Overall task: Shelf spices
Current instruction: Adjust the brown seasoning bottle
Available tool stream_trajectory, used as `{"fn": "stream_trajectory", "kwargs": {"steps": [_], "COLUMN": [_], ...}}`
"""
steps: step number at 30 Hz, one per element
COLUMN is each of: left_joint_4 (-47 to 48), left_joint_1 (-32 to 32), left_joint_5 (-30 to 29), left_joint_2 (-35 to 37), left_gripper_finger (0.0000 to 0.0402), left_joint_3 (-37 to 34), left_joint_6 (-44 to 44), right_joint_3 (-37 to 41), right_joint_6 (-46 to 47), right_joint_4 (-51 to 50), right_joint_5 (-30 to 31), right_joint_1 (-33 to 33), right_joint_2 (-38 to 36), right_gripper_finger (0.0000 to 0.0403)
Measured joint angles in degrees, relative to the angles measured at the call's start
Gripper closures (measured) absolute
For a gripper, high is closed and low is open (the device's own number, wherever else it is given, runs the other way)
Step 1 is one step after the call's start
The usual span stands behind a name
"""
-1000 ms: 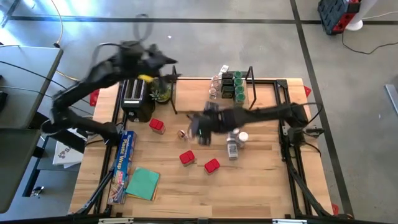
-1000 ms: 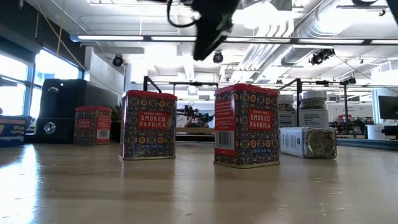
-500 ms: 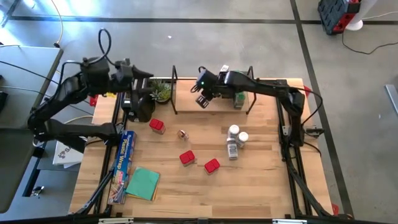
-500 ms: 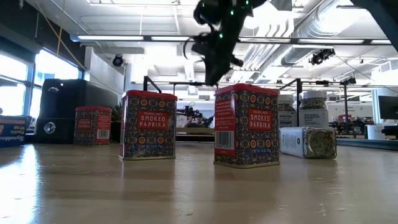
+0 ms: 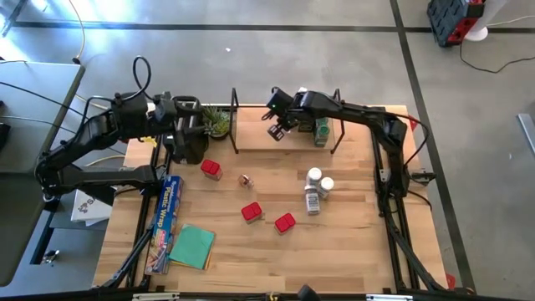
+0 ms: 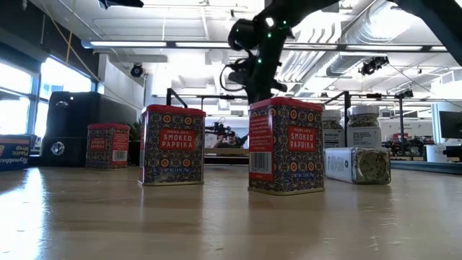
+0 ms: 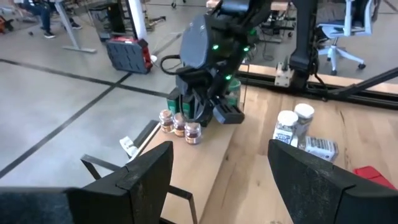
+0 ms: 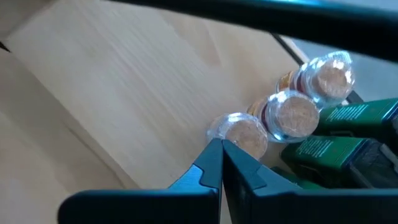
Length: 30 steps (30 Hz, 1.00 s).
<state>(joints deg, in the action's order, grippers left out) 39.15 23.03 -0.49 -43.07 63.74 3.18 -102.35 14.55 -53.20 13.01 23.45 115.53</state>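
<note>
The shelf (image 5: pixel 255 138), a light board in a black wire frame, stands at the table's far middle. On its right part stand green-lidded jars (image 5: pixel 322 130) and three small brownish cork-topped jars (image 8: pixel 292 115) in a row. My right gripper (image 8: pixel 221 149) is shut and empty, pointing down at the end jar of that row (image 8: pixel 245 135); the left wrist view shows it above those jars (image 7: pixel 180 124). My left gripper (image 7: pixel 217 180) waits open over the black toaster (image 5: pixel 185 142). Three red tins (image 5: pixel 251 212), white-lidded jars (image 5: pixel 318 180) and one small jar (image 5: pixel 245 178) stand on the table. My right gripper's shut fingertips (image 8: pixel 211 155) come from above and stand right beside the cork top of the end small jar (image 8: pixel 239 127), which stays upright on the shelf board. Whether they touch it, I cannot tell.
A potted plant (image 5: pixel 217 124) stands between toaster and shelf. A long blue foil box (image 5: pixel 167 213) and a teal cloth (image 5: pixel 192 247) lie at the near left. One white-lidded jar (image 6: pixel 357 165) lies on its side. The shelf's left half (image 8: pixel 124 81) is bare board.
My right gripper has gone from above the table's middle toward the far edge and now stands over the shelf, at the small jars. My left arm has swung down and settled over the toaster. The jars and tins on the table have not moved.
</note>
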Motion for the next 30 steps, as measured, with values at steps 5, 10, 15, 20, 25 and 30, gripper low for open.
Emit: {"fn": "stream_trajectory", "kwargs": {"steps": [5, 10, 15, 20, 25, 30], "left_joint_4": [-0.4, -0.3, -0.4, -0.4, -0.4, -0.4], "left_joint_1": [0.0, 0.0, 0.0, 0.0, 0.0, 0.0], "left_joint_5": [0.0, 0.0, 0.0, 0.0, 0.0, 0.0], "left_joint_2": [1.2, 1.5, 1.5, 1.5, 1.5, 1.5], "left_gripper_finger": [0.0145, 0.0145, 0.0145, 0.0145, 0.0145, 0.0145], "left_joint_3": [-1.1, -1.6, -1.6, -1.6, -1.6, -1.6], "left_joint_6": [0.0, -0.1, -0.1, -0.1, -0.1, -0.1], "right_joint_3": [0.0, 0.0, 0.0, 0.0, 0.0, 0.0], "right_joint_6": [-0.2, -0.4, 0.1, 0.4, 0.4, 0.0], "right_joint_4": [-1.0, -1.5, -3.6, -5.2, -5.3, -4.7], "right_joint_5": [-1.1, -1.0, -1.0, 0.0, 1.0, 1.3], "right_joint_1": [1.1, 1.0, 1.0, 1.0, 1.0, 1.0], "right_joint_2": [2.1, 2.5, 2.3, 2.1, 2.1, 2.1], "right_gripper_finger": [0.0402, 0.0403, 0.0403, 0.0403, 0.0403, 0.0403]}}
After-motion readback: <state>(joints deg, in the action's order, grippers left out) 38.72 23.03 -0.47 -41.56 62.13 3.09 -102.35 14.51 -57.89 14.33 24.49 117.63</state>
